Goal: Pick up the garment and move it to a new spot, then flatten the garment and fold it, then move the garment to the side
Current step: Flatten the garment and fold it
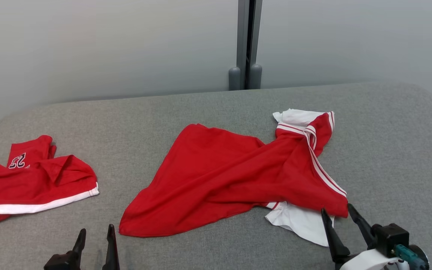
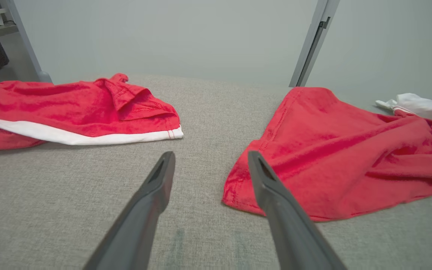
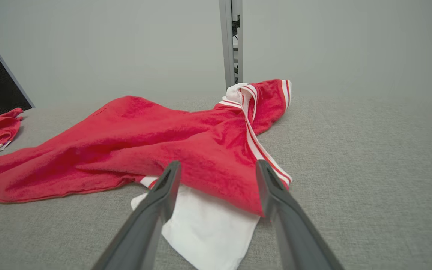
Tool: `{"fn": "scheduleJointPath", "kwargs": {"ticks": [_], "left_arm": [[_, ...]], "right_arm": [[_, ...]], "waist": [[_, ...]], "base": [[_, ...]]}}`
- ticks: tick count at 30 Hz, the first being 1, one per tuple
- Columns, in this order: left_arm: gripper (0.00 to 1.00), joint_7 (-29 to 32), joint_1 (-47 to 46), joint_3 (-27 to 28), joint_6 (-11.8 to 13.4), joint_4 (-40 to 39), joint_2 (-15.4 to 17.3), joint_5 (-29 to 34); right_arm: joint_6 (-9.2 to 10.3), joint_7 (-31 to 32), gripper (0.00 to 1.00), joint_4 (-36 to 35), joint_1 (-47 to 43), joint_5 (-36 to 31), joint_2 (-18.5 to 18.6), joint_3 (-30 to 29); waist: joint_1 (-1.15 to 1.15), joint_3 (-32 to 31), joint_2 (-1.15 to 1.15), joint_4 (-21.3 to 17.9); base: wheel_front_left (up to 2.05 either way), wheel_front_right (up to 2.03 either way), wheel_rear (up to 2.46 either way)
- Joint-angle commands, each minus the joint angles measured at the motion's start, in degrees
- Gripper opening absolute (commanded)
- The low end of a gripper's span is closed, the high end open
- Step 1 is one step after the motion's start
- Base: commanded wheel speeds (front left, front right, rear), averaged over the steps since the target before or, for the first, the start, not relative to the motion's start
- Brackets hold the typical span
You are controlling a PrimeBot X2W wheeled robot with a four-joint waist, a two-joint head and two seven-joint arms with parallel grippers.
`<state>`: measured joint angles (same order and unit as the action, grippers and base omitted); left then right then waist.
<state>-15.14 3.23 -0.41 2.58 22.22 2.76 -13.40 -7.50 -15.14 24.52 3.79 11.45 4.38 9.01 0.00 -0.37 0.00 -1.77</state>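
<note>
The garment (image 1: 231,176) is a red jersey with white sleeves and white stripes, lying crumpled in the middle of the grey padded table (image 1: 388,150). Its near left corner (image 2: 238,195) rests just right of my left gripper (image 1: 96,229), which stands open and empty above the bare cloth surface (image 2: 210,155). My right gripper (image 1: 336,208) is open at the jersey's near right corner, its fingers either side of the red hem and the white sleeve (image 3: 208,221), holding nothing (image 3: 219,165). The jersey's far sleeve (image 1: 298,117) is bunched at the back.
A second red garment (image 1: 32,180) with a white hem and a number print lies at the table's left edge (image 2: 69,108). Pale wall panels and a grey post (image 1: 245,45) stand behind the table. Bare table surface stretches to the right of the jersey.
</note>
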Motion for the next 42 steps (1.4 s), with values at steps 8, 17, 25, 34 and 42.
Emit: {"fn": "scheduleJointPath", "kwargs": {"ticks": [8,17,25,34,42], "left_arm": [[1.0,0.0,-3.2,-3.3,-0.2,1.8,0.2,-2.2],[1.0,0.0,-6.5,-4.2,0.2,2.7,0.3,-2.8],[1.0,0.0,-8.4,-3.9,-0.6,3.7,0.2,-2.5],[1.0,0.0,-6.4,-4.7,-0.1,6.4,0.3,-5.0],[1.0,0.0,-8.3,-5.9,0.4,11.4,0.2,-4.4]], "right_arm": [[0.02,0.0,1.0,5.8,-0.7,-0.6,1.0,1.2],[0.02,0.0,1.0,11.4,2.7,0.4,1.0,3.2],[0.02,0.4,0.0,18.5,6.1,2.5,1.3,7.0],[0.15,0.1,0.0,12.8,4.6,4.7,5.7,5.0],[0.02,0.0,0.0,9.3,4.1,4.9,6.6,4.0]], "waist": [[0.0,4.2,0.0,-0.4],[0.0,7.8,0.0,-0.4],[0.0,9.3,0.0,-0.1],[0.0,9.1,0.0,-2.0],[0.0,9.4,0.0,-3.3]], "base": [[0.0,0.0,0.0],[0.0,0.0,0.0],[0.0,0.0,0.0],[0.0,0.0,0.0],[0.0,0.0,0.0]]}}
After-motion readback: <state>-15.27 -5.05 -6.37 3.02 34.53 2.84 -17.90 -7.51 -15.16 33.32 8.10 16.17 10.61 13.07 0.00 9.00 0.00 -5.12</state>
